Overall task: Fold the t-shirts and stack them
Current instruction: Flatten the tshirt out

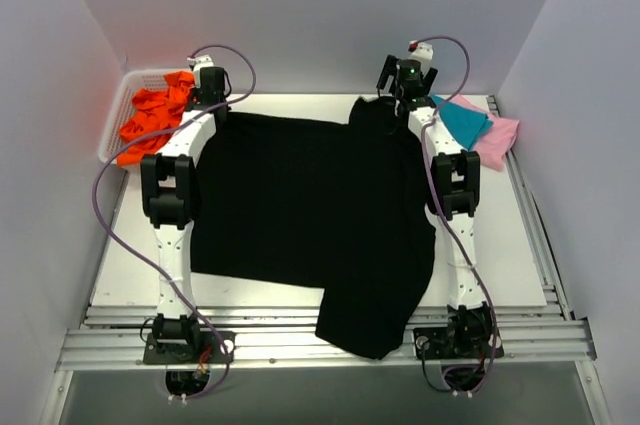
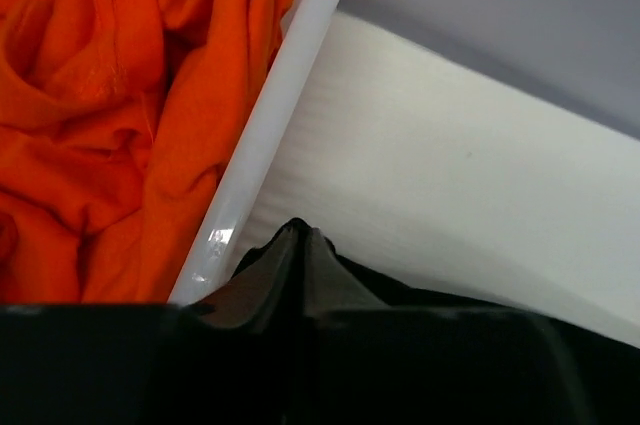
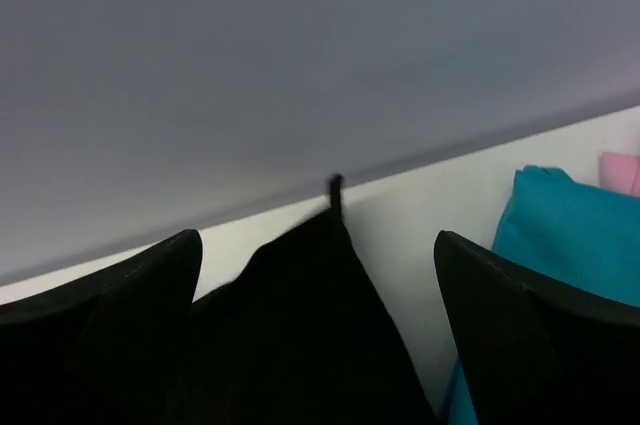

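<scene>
A large black t-shirt (image 1: 300, 195) lies spread over the white table (image 1: 500, 245), with one part hanging over the near edge. No pale mark shows on it. My left gripper (image 1: 215, 105) is at the shirt's far left corner, shut on the black cloth (image 2: 410, 293), its fingertips (image 2: 300, 235) pressed together. My right gripper (image 1: 402, 93) is open at the shirt's far right corner, where a raised peak of black cloth (image 3: 310, 325) stands between its fingers (image 3: 500, 315) without touching them. A folded teal shirt (image 1: 462, 120) lies on a pink one (image 1: 498, 140) just to its right.
A white basket (image 1: 112, 135) holding orange cloth (image 1: 150, 120) stands at the far left, its rim (image 2: 270, 135) close beside my left gripper. Grey walls close in the back and both sides. The teal shirt (image 3: 570, 235) nearly touches my right finger.
</scene>
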Controlling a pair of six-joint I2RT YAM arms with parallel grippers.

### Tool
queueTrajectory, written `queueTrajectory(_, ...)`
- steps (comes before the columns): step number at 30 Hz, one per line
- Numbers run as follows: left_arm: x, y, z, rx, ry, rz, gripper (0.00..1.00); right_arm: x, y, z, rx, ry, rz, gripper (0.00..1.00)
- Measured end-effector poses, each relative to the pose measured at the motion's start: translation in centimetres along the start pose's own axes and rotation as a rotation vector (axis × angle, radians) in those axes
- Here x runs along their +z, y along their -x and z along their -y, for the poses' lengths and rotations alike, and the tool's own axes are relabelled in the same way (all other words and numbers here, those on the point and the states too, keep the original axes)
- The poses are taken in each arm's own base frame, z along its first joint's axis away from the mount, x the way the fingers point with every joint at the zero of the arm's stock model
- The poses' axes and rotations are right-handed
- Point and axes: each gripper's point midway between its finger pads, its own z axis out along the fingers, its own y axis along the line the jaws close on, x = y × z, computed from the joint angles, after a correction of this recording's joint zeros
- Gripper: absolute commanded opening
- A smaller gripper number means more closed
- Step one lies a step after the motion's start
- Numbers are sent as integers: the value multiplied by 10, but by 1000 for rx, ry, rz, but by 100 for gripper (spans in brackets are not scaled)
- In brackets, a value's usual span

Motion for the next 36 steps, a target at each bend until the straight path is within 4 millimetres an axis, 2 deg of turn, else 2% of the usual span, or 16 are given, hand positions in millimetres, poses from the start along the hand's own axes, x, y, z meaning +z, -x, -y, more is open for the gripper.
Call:
queueTrajectory(1, 4, -9, -3, 4, 14, -26, 53, 4, 2, 0, 7, 2, 16, 100)
queueTrajectory(2, 8, -17, -8, 4, 31, -53, 98, 8, 2, -1, 15, 5, 28, 100)
queueTrajectory(3, 11, -25, -10, -9, 41, -81, 94, 11, 2, -1, 21, 6, 37, 100)
queueTrajectory(7, 9, -40, -2, -84, 54, -134, 94, 15, -3, -3, 24, -3, 56, 100)
queueTrajectory(9, 6, -38, -6, -124, 74, -126, 94, 10, 0, -2, 13, -28, 84, 100)
queueTrajectory(11, -9, -40, -16, -153, 95, -123, 94, -5, -3, 0, -18, -61, 90, 100)
queueTrajectory(15, -56, -25, -39, -194, 112, -71, 94, -65, 5, -7, -78, -99, 110, 100)
queueTrajectory(18, -92, 18, -54, -234, 116, 26, 94, -125, 38, -27, -82, -78, 186, 99)
queueTrajectory(21, -129, 64, -63, -291, 86, 139, 94, -198, 68, -46, -41, -25, 273, 96)
queueTrajectory(22, -144, 76, -63, -302, 67, 173, 94, -219, 73, -52, -22, 2, 286, 95)
queueTrajectory(24, -167, 83, -59, -311, 24, 213, 94, -251, 77, -60, 25, 58, 296, 93)
queueTrajectory(26, -184, 71, -48, -292, -22, 213, 94, -270, 68, -53, 59, 81, 279, 93)
queueTrajectory(30, -187, 12, -25, -211, -85, 115, 94, -282, 9, -19, 66, 54, 174, 91)
queueTrajectory(32, -179, -23, -24, -171, -87, 45, 95, -279, -23, -3, 47, 19, 103, 83)
queueTrajectory(33, -174, -37, -25, -155, -82, 14, 96, -277, -36, 4, 38, 0, 67, 70)
queueTrajectory(36, -161, -65, -24, -125, -78, -53, 96, -267, -61, 18, 52, -30, -13, 59)
